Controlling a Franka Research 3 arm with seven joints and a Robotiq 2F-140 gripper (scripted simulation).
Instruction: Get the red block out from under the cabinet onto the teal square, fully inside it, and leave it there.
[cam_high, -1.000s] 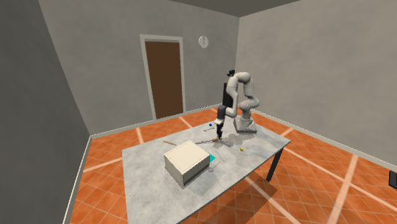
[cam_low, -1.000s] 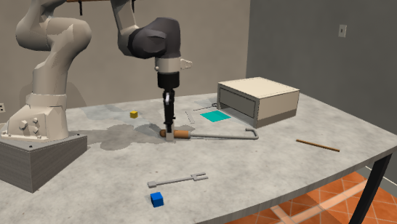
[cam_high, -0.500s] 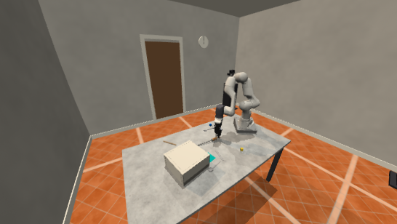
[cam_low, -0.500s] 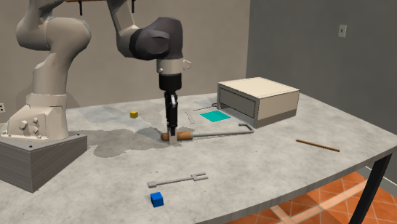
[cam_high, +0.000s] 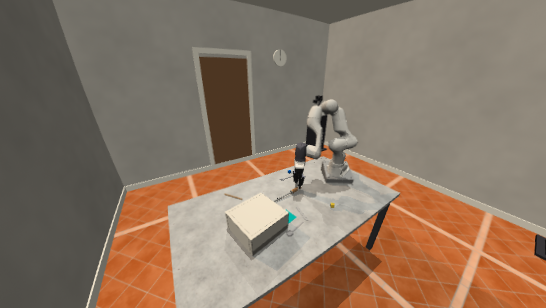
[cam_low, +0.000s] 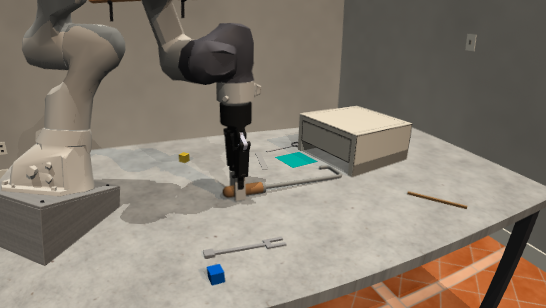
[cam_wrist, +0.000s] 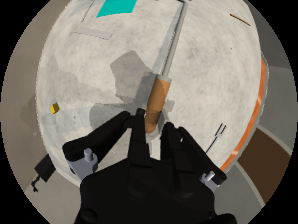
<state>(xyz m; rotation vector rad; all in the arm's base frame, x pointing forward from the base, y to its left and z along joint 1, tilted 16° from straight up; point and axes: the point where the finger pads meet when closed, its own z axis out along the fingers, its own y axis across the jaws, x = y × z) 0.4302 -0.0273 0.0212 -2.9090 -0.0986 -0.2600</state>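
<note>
My gripper (cam_low: 239, 189) (cam_wrist: 152, 111) (cam_high: 297, 186) points straight down at the table and is shut on the orange wooden handle (cam_low: 253, 188) (cam_wrist: 157, 99) of a long grey hook tool (cam_low: 299, 182) (cam_wrist: 174, 35). The tool lies on the table, and its hooked end (cam_low: 332, 171) is near the open front of the beige cabinet (cam_low: 370, 132) (cam_high: 255, 220). The teal square (cam_low: 296, 159) (cam_high: 291, 217) (cam_wrist: 119, 6) lies flat on the table just in front of the cabinet. The red block does not show in any view.
A yellow cube (cam_low: 184, 157) (cam_wrist: 55, 108) and a blue cube (cam_low: 216, 274) lie on the grey table (cam_low: 350, 240). A grey forked tool (cam_low: 245, 246) lies near the front edge. A thin wooden stick (cam_low: 436, 199) lies at the right. The robot base (cam_low: 50, 200) stands at the left.
</note>
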